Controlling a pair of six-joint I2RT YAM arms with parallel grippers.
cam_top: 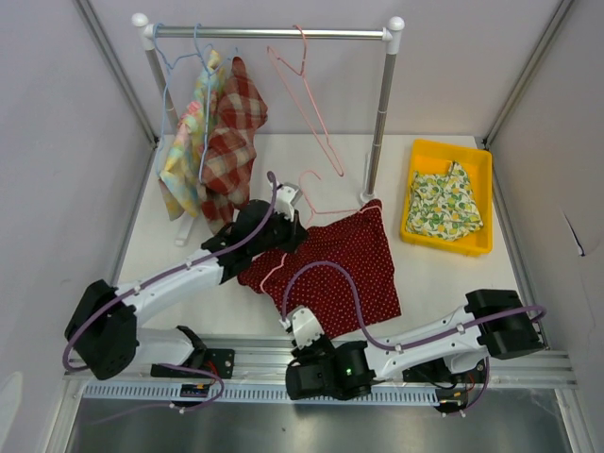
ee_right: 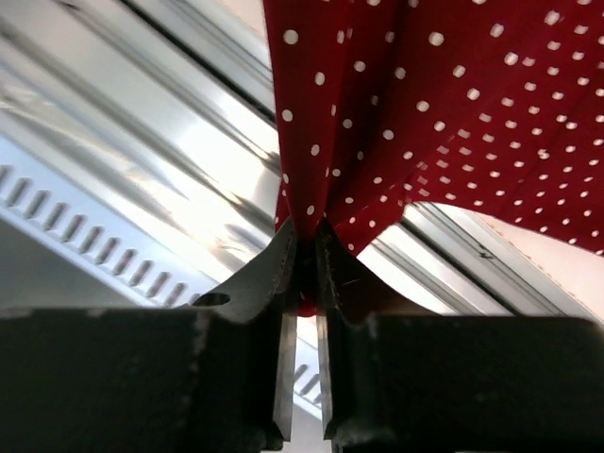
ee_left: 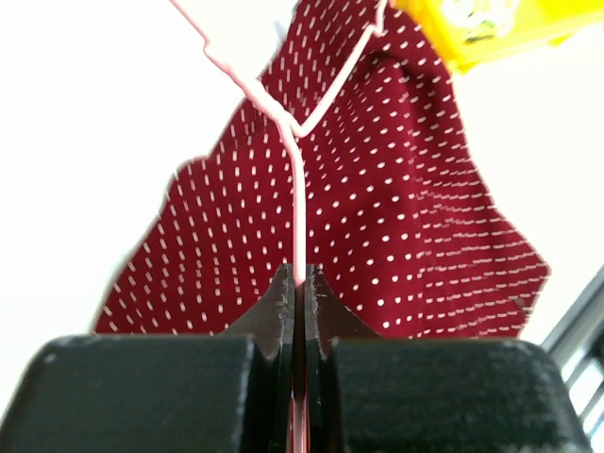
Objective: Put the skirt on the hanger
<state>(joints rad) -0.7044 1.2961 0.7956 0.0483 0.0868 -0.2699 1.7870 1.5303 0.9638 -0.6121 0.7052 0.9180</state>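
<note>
At the far left, plaid clothes (cam_top: 222,123) hang from the rail (cam_top: 274,33), with a spare hanger (cam_top: 316,113) beside them.

The left gripper (ee_left: 300,281) reaches over the table to the far edge of the skirt (cam_top: 340,260). Its jaws are closed down to a hairline gap, pinching the thin wire of the pink hanger (ee_left: 296,189) near its neck. The hanger's shoulders spread away over the red dotted cloth.

The skirt lies on the table between the two arms, and most of it is flat.

At its near edge, the right gripper (ee_right: 304,241) has its jaws nearly together on a gathered fold of the cloth. It lifts that edge above the metal rails at the front of the table. I cannot tell how many layers are in the pinch.

The step in hand looks like bringing skirt and hanger together. To do it well, the left arm should hold the wire steady and level, because a grip this narrow lets it swivel. The right arm should draw the cloth over one hanger shoulder slowly, without dragging the rest along. If both layers are caught, the opening will not spread.

A yellow tray (cam_top: 453,144) holding a green patterned cloth sits at the far right, well apart.
</note>
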